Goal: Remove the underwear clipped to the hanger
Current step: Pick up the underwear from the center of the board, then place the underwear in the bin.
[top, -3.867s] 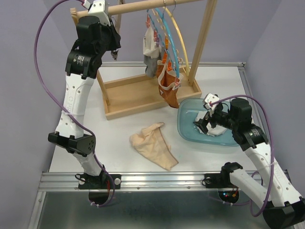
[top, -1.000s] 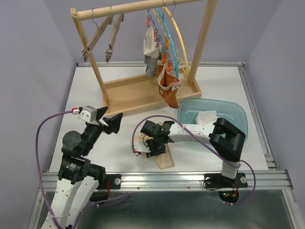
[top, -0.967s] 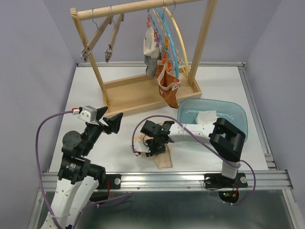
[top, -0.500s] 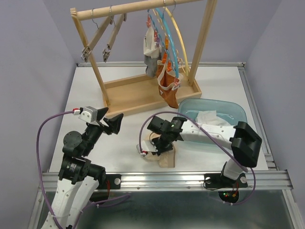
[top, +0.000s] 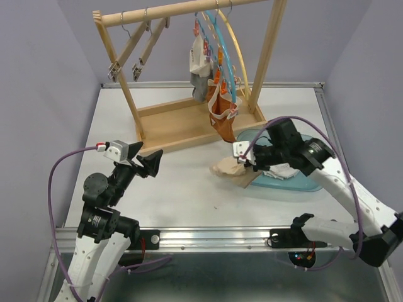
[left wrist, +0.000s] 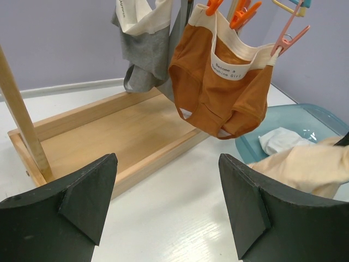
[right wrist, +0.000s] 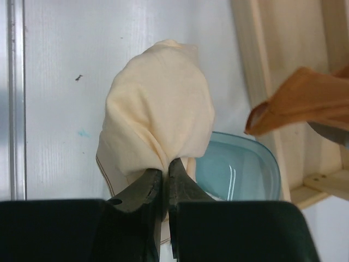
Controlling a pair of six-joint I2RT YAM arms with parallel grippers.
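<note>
The beige underwear (right wrist: 161, 120) bunches out past the tips of the right gripper (right wrist: 165, 176), which is pinched tight on it, at the tub's (right wrist: 248, 164) left rim. The left gripper (left wrist: 166, 164) gapes wide and empty, facing the clipped orange-brown pair (left wrist: 218, 93).

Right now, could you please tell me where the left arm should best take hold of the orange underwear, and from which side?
Grip the low crotch fold of the orange underwear, coming from the front, where the open left end effector faces it. Clips pin the waistband on top, so the bottom hangs free; a downward pull there should probably release it.
</note>
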